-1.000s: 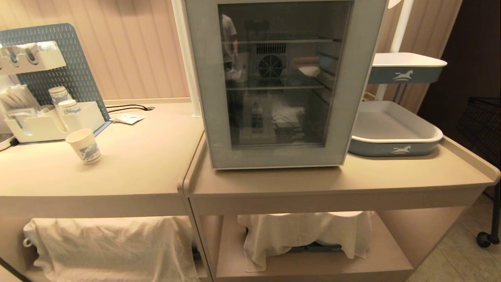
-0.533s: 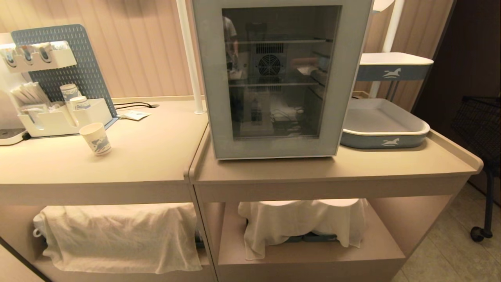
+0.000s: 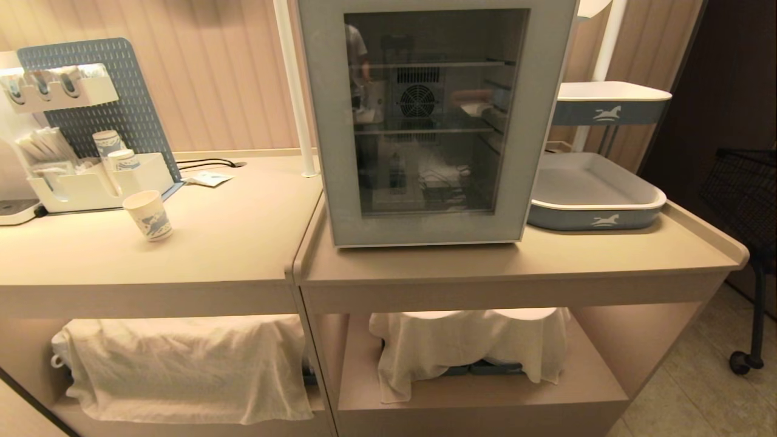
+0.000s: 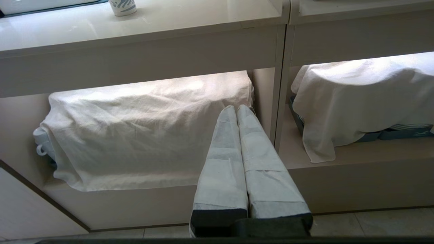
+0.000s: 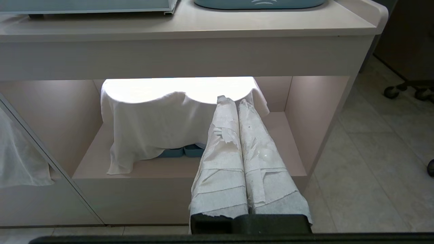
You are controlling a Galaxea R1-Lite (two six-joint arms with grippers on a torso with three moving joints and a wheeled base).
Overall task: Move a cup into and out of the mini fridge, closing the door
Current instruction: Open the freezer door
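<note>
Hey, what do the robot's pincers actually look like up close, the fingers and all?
Each pincer has two long, flat, tapering fingers on a black base. The left pincer is wrapped in smooth pale grey-white tape with neat seams. The right pincer wears whiter, papery tape, wrinkled, frayed and torn along its edges. No cables or markings show.

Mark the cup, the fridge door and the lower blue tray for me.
cup (image 3: pixel 149 215): head view, on its printed side wall.
door (image 3: pixel 322 121): head view, on the pale frame's left strip.
lower blue tray (image 3: pixel 598 220): head view, on its front wall.
</note>
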